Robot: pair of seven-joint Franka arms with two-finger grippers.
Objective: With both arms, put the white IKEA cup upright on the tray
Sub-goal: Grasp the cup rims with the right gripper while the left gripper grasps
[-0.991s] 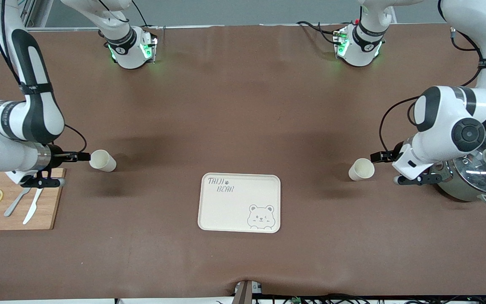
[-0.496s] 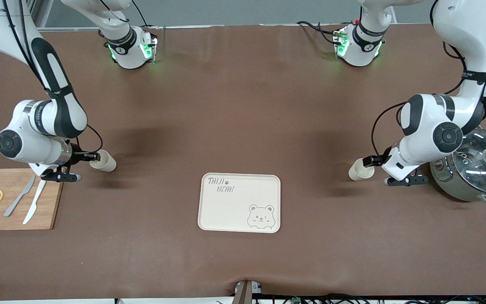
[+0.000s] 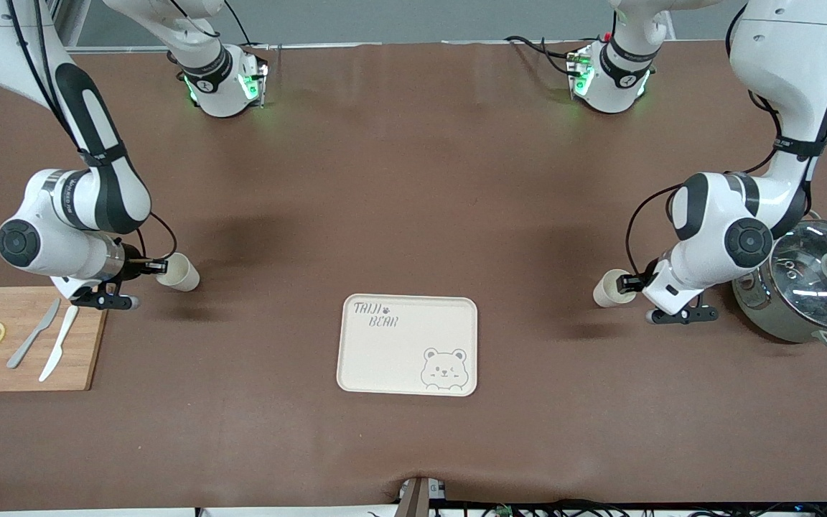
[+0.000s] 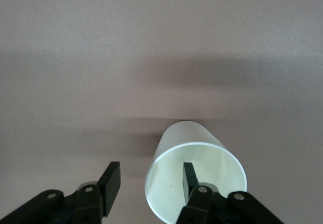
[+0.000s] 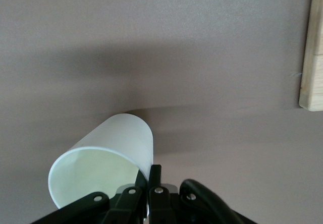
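Two white cups stand upright on the brown table. One cup (image 3: 182, 273) is toward the right arm's end, beside the cutting board. My right gripper (image 3: 159, 267) is shut on its rim, as the right wrist view shows the cup (image 5: 113, 151) and the gripper (image 5: 151, 177). The other cup (image 3: 609, 289) is toward the left arm's end. My left gripper (image 3: 626, 283) is open at its mouth. In the left wrist view, one finger is inside this cup (image 4: 199, 143) and one outside it, around the gripper (image 4: 150, 179). The cream bear tray (image 3: 385, 359) is mid-table, empty.
A wooden cutting board (image 3: 76, 359) with lemon slices and two knives lies at the right arm's end; its edge shows in the right wrist view (image 5: 313, 57). A steel pot with a glass lid (image 3: 812, 291) stands at the left arm's end.
Both arms moved in toward their cups. The right gripper closed on its cup's rim. The left gripper slid one finger into its cup's mouth.
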